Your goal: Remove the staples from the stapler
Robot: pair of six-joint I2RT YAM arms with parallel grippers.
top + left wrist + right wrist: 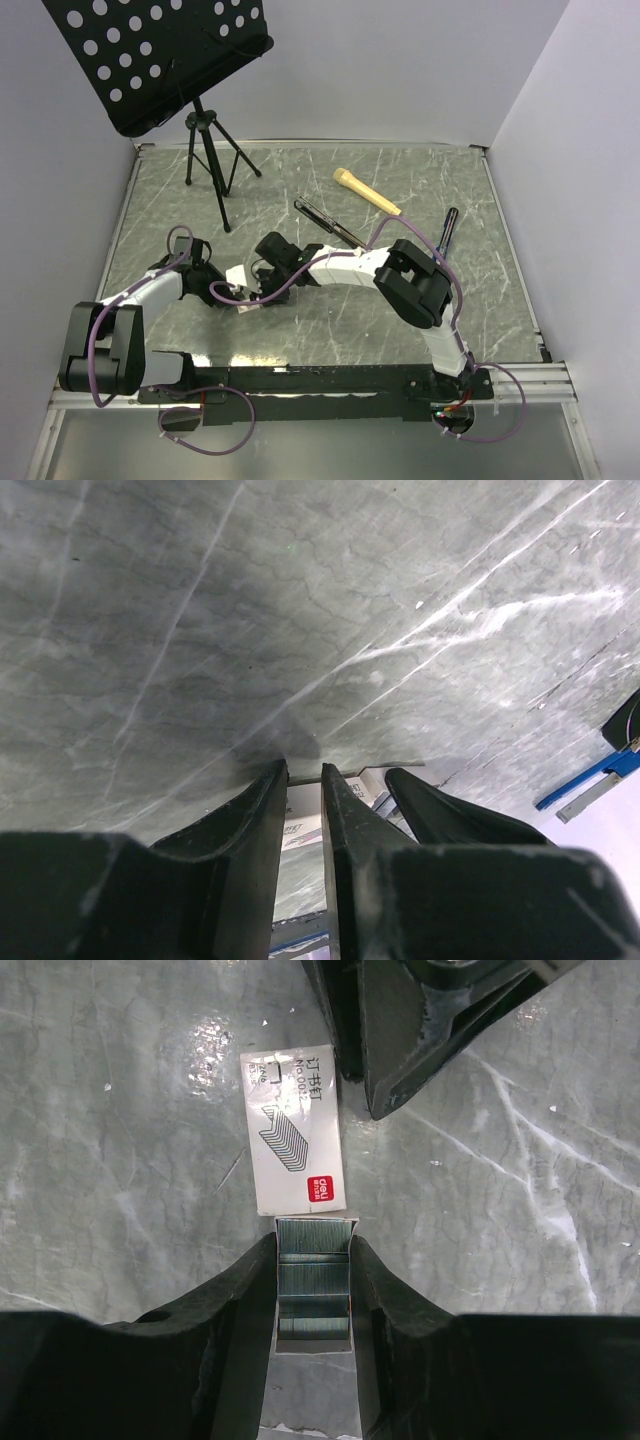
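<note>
The black stapler [328,222] lies hinged open on the marble table [381,326], right of both grippers and touched by neither. My right gripper [313,1245] [264,266] is shut on the sides of a small open cardboard tray [313,1345] that holds several silvery strips of staples [313,1282]. The tray's white sleeve [293,1130] [237,274], with a red logo, lies flat just ahead of it. My left gripper [303,770] [220,282] hovers low at the sleeve's far end. Its fingers [410,1030] stand a narrow gap apart with nothing pinched, and the sleeve [300,815] shows through the gap.
A tan stick-like handle [366,190] lies behind the stapler. A dark pen [447,228] lies to the right. A black music stand [205,140] rises at the back left, its tripod feet on the table. White walls close in the table on three sides.
</note>
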